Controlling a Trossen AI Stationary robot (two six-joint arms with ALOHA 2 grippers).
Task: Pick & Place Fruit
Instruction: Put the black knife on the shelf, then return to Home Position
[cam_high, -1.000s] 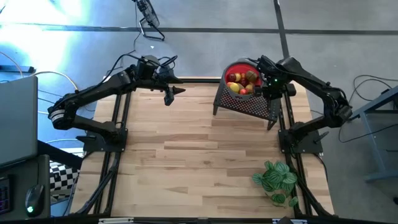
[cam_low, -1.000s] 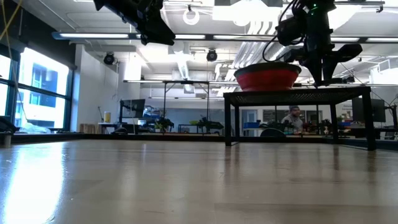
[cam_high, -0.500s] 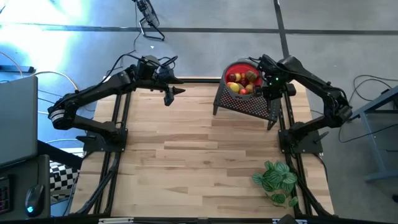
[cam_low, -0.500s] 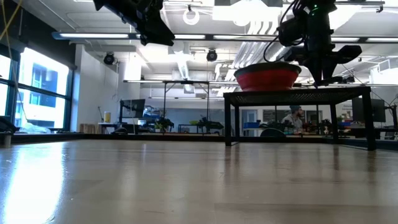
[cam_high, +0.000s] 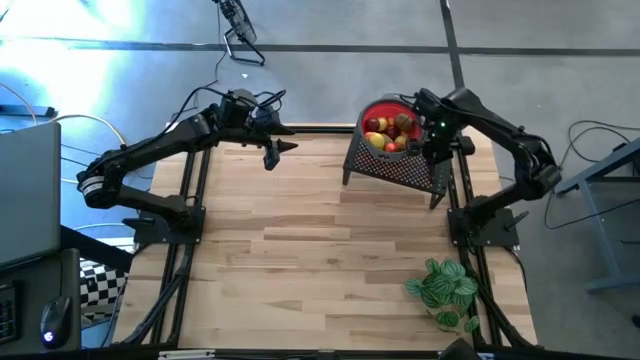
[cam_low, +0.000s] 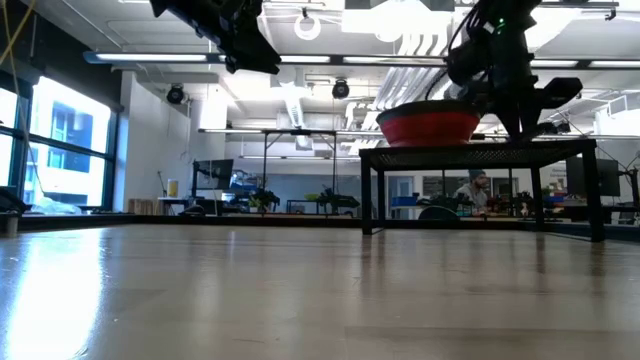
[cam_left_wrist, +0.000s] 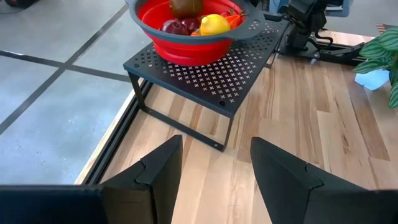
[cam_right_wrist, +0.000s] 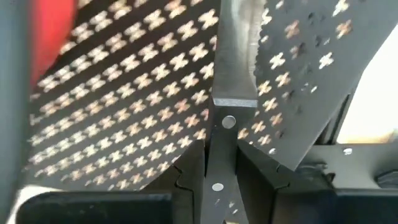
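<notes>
A red bowl (cam_high: 372, 108) holds the fruit (cam_high: 386, 131), small yellow, red and brown pieces. It stands on a black perforated stand (cam_high: 400, 168) at the table's far right. My right gripper (cam_high: 437, 148) points down over the stand, just right of the bowl, shut on a knife (cam_right_wrist: 236, 56). My left gripper (cam_high: 275, 152) hangs open above the table's far left, nothing between its fingers (cam_left_wrist: 155, 177). In the left wrist view the bowl (cam_left_wrist: 186, 50) and fruit (cam_left_wrist: 213, 23) show farther off. My right gripper pinches the knife's riveted handle (cam_right_wrist: 221, 146) between its two fingers (cam_right_wrist: 186, 177), coming from above and pointing down. The serrated blade (cam_right_wrist: 239, 43) runs on past the fingertips toward the perforated stand top (cam_right_wrist: 124, 93). I cannot tell whether the tip touches the stand.
A green leafy plant (cam_high: 445, 290) stands at the table's near right. Bare wood (cam_high: 300, 240) lies between the arms. The stand's legs (cam_low: 368, 190) rest on the table, leaving a gap below its top.
My right gripper has tipped a little with the knife while staying over the stand beside the bowl. My left gripper has kept still.
</notes>
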